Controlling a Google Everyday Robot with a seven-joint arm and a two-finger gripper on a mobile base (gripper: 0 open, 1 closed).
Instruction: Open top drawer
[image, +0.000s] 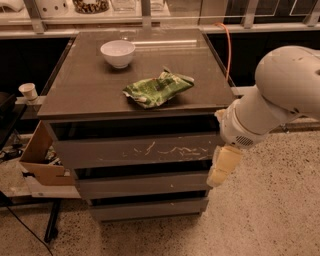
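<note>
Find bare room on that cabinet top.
Bare: front-left corner of the brown cabinet top, bordered by white bowl and crumpled green bag; its right-rear corner. Crowded: cream tool beside scratched grey top drawer, right end.
</note>
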